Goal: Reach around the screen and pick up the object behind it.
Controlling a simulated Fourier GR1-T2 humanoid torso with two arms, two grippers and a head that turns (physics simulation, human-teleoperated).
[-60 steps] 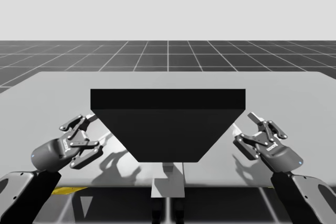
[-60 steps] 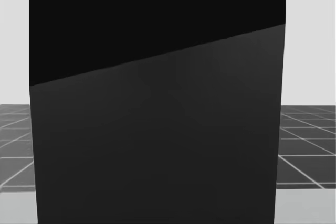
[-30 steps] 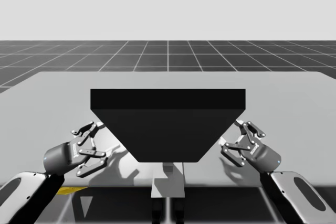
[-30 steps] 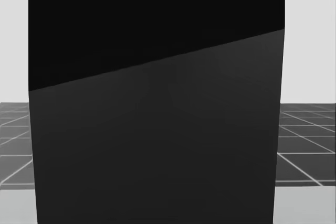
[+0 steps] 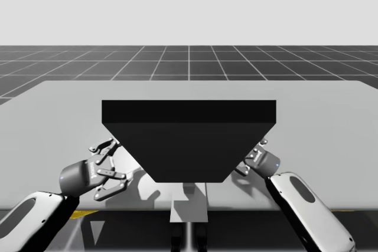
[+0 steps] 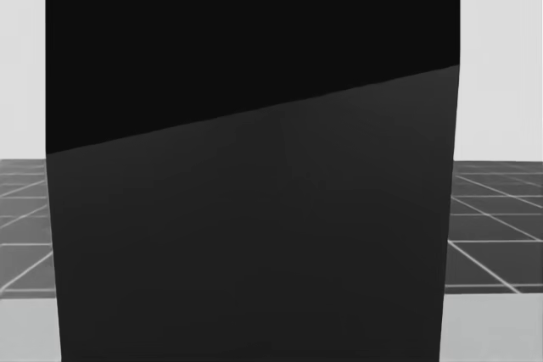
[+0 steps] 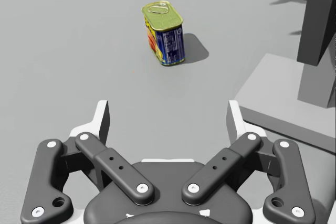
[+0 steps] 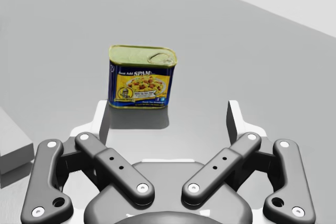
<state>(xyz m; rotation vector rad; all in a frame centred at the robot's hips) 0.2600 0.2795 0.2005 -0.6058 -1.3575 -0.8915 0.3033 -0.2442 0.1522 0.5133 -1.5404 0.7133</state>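
While my two arms flank the one black screen [image 5: 189,140] on the table [image 5: 59,110], my left gripper [image 5: 115,164] sits at about the screen's 8 o'clock and my right gripper [image 5: 251,159] at about its 4 o'clock, close against its edge. In the head view the screen [image 6: 254,167] stands directly before me.

I count one can [image 8: 142,80]: blue and box-shaped with a yellow-green lid, standing upright on the grey surface. From my right gripper [image 8: 168,116] it stands just ahead, at about 11 o'clock, near the left finger's tip but apart from it. From my left gripper [image 7: 168,116] the same can [image 7: 165,35] stands well ahead at 12 o'clock. The screen's edge [image 7: 317,19] and its one base slab [image 7: 283,103] lie at about 2 o'clock.

Each gripper has two fingers. Both pairs are spread wide, with nothing between them.
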